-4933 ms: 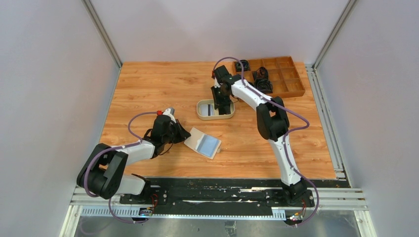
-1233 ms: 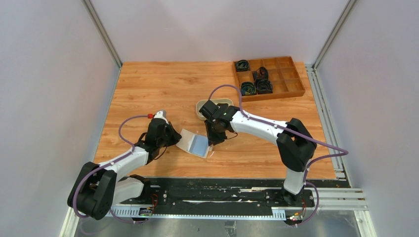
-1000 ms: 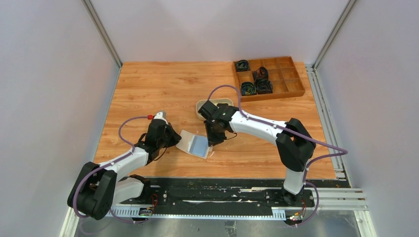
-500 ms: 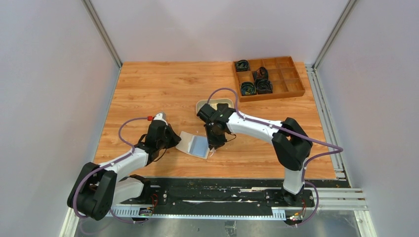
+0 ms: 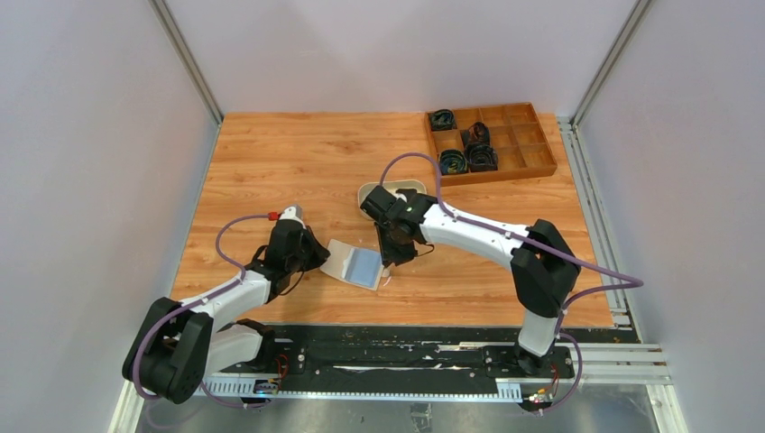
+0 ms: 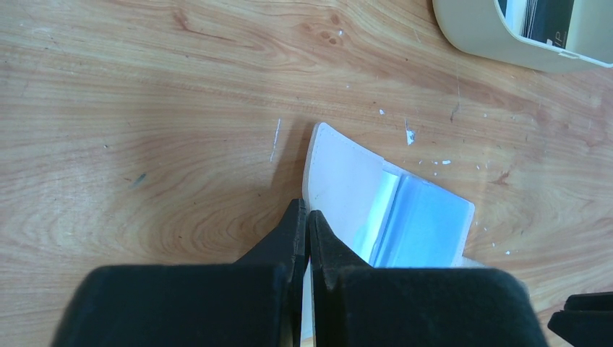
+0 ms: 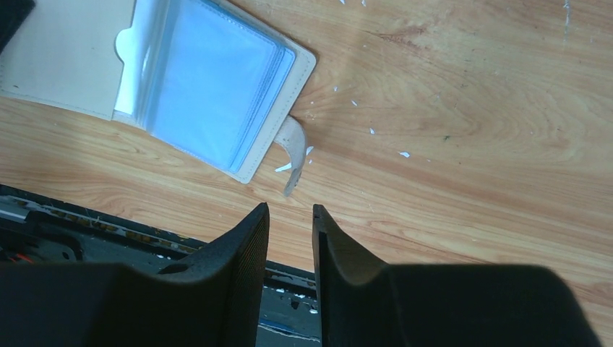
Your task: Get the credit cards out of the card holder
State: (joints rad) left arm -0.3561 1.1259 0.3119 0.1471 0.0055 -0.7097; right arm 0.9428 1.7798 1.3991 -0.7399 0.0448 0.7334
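The open card holder (image 6: 347,188) is pinched at its left flap by the left pincer (image 6: 306,217); the right pincer (image 7: 290,210), slightly parted and empty, is poised beside its right edge

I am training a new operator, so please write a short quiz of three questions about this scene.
1. True or false: the holder lies open.
2. The left gripper is: A. shut on the holder's edge; B. open in the air; C. holding a card.
3. Fill in: some cards lie in the beige ____.
Key: 1 true; 2 A; 3 tray.
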